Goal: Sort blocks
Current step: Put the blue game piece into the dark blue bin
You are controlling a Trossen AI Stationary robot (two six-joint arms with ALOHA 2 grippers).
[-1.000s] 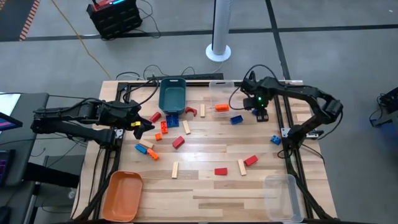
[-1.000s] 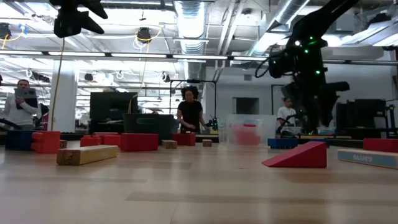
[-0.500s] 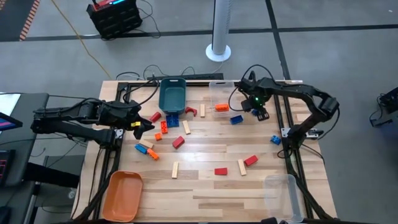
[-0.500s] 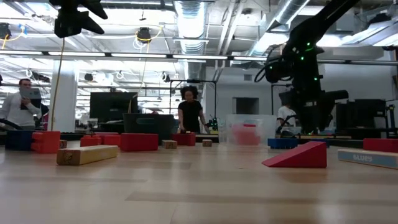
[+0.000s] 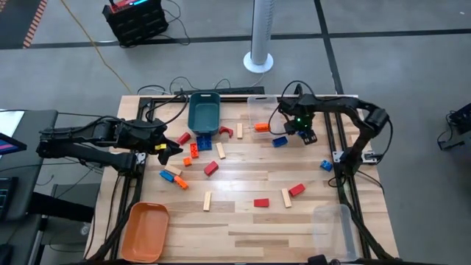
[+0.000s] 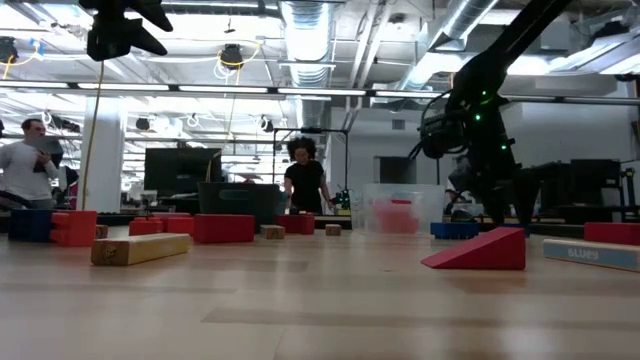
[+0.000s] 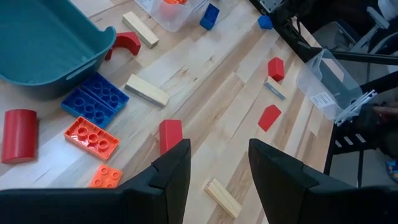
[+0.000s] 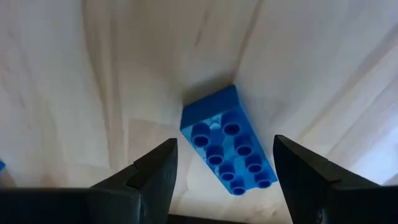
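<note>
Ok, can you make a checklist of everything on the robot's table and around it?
Surface: wooden table, flat.
Job's things: red, blue, orange and wood blocks scattered loose; a blue brick lies under the right gripper.
Clutter: teal bin at the far edge, orange bin and clear bin at the near corners; another clear bin holds something orange.
Grippers: right one open above the blue brick, not touching; left gripper open, empty, at the table's left side.
Cables: black ones along the far edge.
Surroundings: people stand in the room behind.
</note>
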